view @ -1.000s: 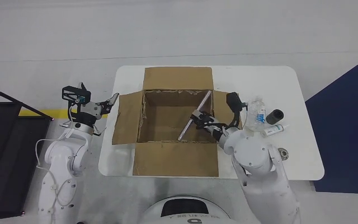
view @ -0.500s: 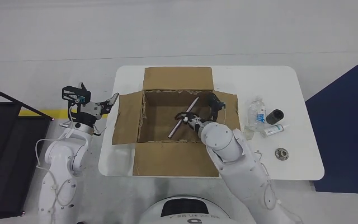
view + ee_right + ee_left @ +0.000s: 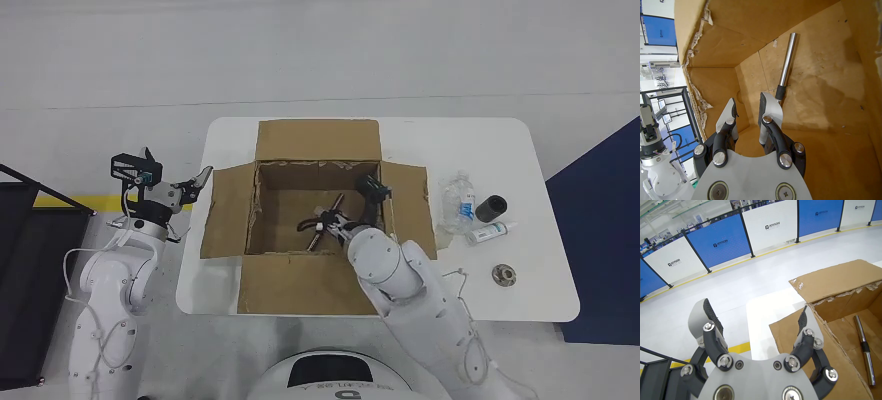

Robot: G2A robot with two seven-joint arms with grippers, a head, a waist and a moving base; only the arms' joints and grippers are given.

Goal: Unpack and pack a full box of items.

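Note:
An open cardboard box (image 3: 300, 290) stands in the middle of the white table (image 3: 470, 140). A shiny metal rod (image 3: 788, 60) with a black band lies flat on the box floor (image 3: 864, 347). My right gripper (image 3: 747, 98) is down inside the box, open, nothing between its fingers; the rod rests just beside one fingertip (image 3: 764, 102). From above, that gripper (image 3: 318, 222) sits over the box floor, with the rod (image 3: 338, 204) angling away from it. My left gripper (image 3: 755, 311) is open and empty, hovering off the table's left edge beside the box's left flap (image 3: 197, 182).
To the right of the box lie a clear plastic bottle (image 3: 460, 200), a black cylinder (image 3: 490, 209), a white tube (image 3: 490, 232) and a small metal ring part (image 3: 503, 273). The box's four flaps are spread outward. A black rack stands at the far left.
The right arm swung left from the box's right side and lowered into the box with the rod. Its fingers have opened and the rod now lies on the floor. The left arm kept still.

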